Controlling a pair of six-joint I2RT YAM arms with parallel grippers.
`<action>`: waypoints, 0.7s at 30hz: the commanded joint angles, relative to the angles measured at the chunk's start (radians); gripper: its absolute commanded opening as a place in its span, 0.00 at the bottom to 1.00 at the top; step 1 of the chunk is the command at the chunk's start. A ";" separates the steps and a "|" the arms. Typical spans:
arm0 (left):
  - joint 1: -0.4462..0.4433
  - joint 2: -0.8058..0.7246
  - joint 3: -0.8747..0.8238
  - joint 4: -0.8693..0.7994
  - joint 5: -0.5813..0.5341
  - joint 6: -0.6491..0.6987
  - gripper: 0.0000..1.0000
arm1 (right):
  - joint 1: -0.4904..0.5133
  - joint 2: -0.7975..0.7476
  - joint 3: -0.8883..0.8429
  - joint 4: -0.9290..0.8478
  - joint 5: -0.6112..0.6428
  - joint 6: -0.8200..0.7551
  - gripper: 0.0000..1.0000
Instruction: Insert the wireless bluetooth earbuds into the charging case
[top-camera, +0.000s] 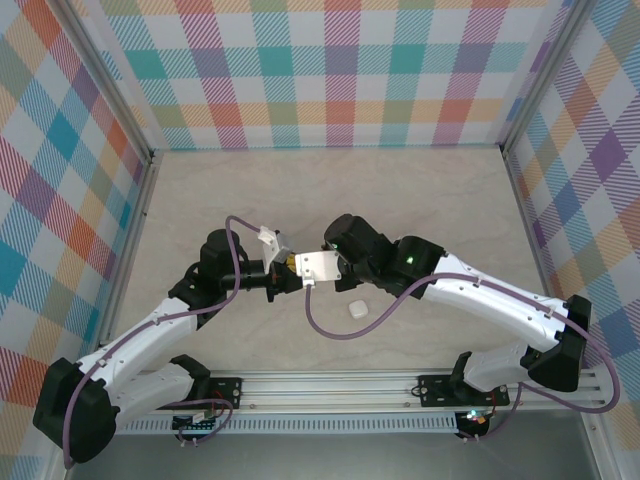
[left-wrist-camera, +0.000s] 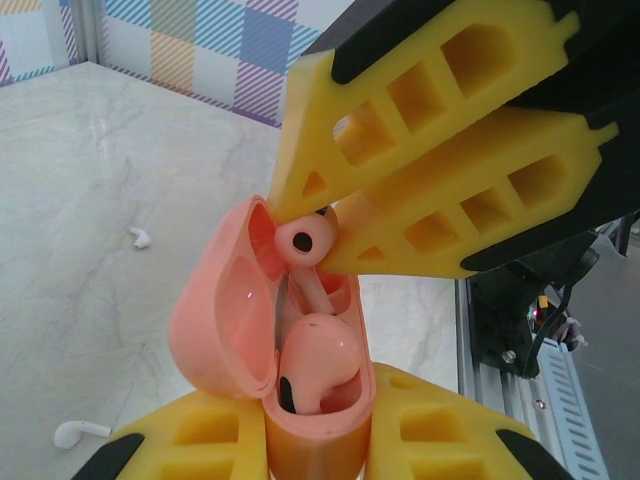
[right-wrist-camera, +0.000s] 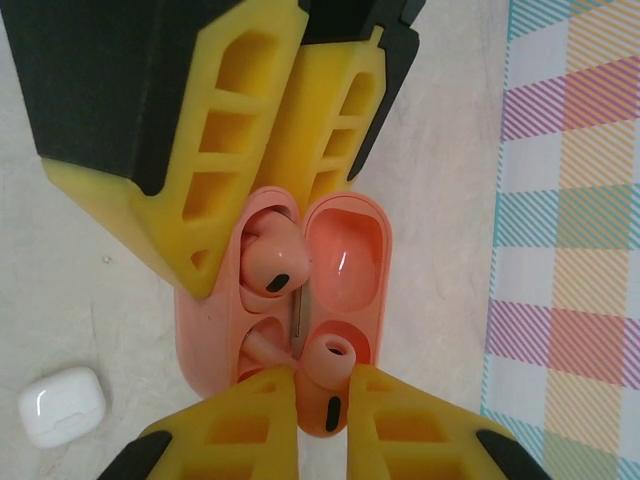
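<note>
The pale marbled counter (top-camera: 420, 200) is carrying most of what is left to do, while above its middle the two arms are meeting tip to tip. The left gripper (left-wrist-camera: 318, 440) is clamping the base of the salmon-pink charging case (left-wrist-camera: 215, 320), holding it clear of the counter with its lid swung open. The right gripper (right-wrist-camera: 322, 398) is pinching the second pink earbud (left-wrist-camera: 305, 240) between its fingertips, right at the mouth of the case. The stem seems to be entering the free well, but the head is not yet down. Near the arms, the white charging case (right-wrist-camera: 62, 405) is lying on the counter, apparently closed. Inside the pink case, the first pink earbud (left-wrist-camera: 318, 360) is sitting fully in its well. One white earbud (left-wrist-camera: 140, 237) and the other white earbud (left-wrist-camera: 75, 432) are lying loose on the counter, well apart from each other. To my eye the job is not quite halfway: one bud is home, one is going in and the white pair is waiting.
</note>
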 joint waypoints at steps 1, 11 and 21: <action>-0.008 0.006 0.027 0.050 0.012 -0.012 0.03 | 0.011 -0.005 -0.008 0.010 0.027 -0.049 0.14; -0.008 0.026 0.034 0.053 0.015 -0.012 0.03 | 0.024 -0.006 0.006 -0.011 0.058 -0.092 0.14; -0.008 0.025 0.033 0.055 0.021 -0.018 0.03 | 0.030 -0.011 -0.015 -0.007 0.093 -0.133 0.14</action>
